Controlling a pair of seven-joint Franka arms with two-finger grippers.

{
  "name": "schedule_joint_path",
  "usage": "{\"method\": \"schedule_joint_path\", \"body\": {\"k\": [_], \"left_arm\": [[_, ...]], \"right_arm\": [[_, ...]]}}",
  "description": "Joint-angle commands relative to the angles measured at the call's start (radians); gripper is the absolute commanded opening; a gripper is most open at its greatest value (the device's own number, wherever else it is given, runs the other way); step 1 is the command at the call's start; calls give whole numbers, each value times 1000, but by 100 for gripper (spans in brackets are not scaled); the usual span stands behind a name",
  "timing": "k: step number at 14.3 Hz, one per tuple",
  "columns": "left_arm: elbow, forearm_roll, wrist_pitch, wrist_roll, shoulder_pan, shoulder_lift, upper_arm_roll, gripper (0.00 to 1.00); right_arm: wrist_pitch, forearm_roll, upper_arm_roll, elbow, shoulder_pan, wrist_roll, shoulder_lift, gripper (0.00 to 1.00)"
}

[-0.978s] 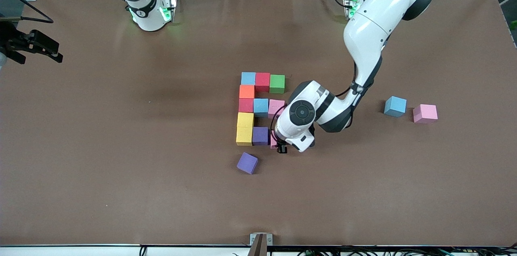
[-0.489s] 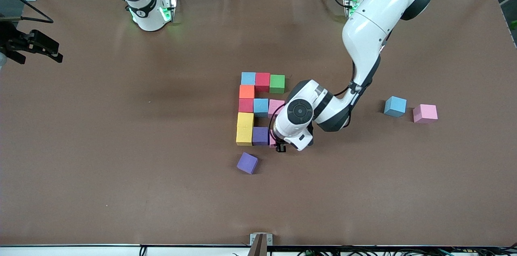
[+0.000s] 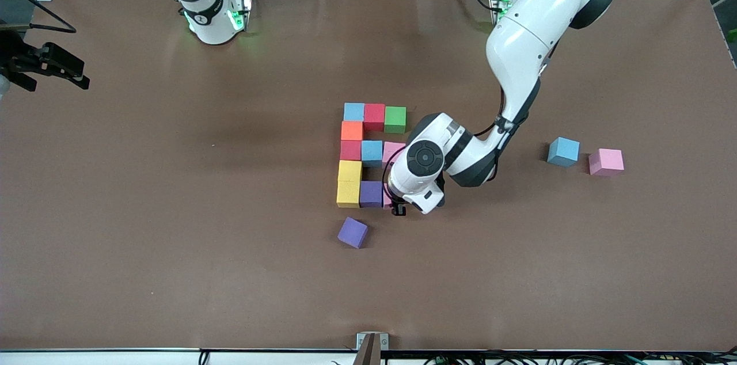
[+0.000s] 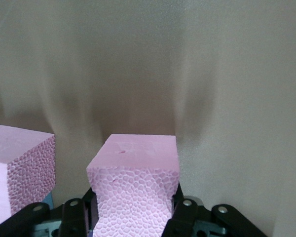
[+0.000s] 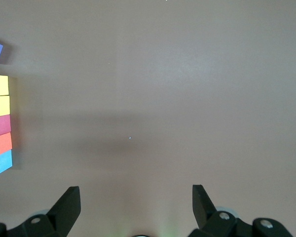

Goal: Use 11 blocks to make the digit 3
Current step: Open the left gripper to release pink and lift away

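Midway down the brown table [image 3: 173,209], the left gripper [image 3: 398,208] pinches a pink block [image 4: 135,185] between its fingers [image 4: 185,217], low at the open end of the figure's nearest bar, just beside the purple block [image 3: 371,193] that adjoins a yellow block [image 3: 348,194]; the digit 3 [image 3: 368,152] stands with a light blue, red and green bar farthest from the front camera, an orange block [image 3: 352,130] below it, then a red, light blue and pink bar, and two yellow blocks on the straight side; a loose purple block [image 3: 352,232] lies tilted nearer the camera; a loose light blue block [image 3: 563,151] and a loose pink block [image 3: 606,162] sit toward the left arm's end; meanwhile the right gripper [image 5: 135,200] waits with fingers spread wide above bare table.
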Motion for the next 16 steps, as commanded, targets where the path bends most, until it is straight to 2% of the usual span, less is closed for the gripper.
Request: {"method": "schedule_joint_path", "body": {"k": [1, 3, 4, 8, 9, 10, 16], "left_arm": [[20, -6, -5, 1, -13, 18, 12, 26], [20, -6, -5, 26, -13, 17, 12, 32], [20, -6, -5, 41, -15, 18, 12, 39], [20, -6, -3, 56, -13, 17, 12, 77], [20, -6, -3, 57, -12, 15, 12, 94], [20, -8, -5, 58, -1, 7, 12, 100], [19, 0, -14, 116, 3, -45, 12, 100]], "right_arm": [[7, 5, 1, -23, 0, -5, -22, 100], [7, 5, 1, -23, 0, -5, -22, 100], [7, 5, 1, -23, 0, -5, -22, 100], [7, 3, 1, -23, 0, -6, -22, 100], [7, 5, 1, -23, 0, -6, -22, 100], [7, 5, 1, -23, 0, -6, -22, 100], [7, 3, 3, -23, 2, -6, -22, 100]]}}
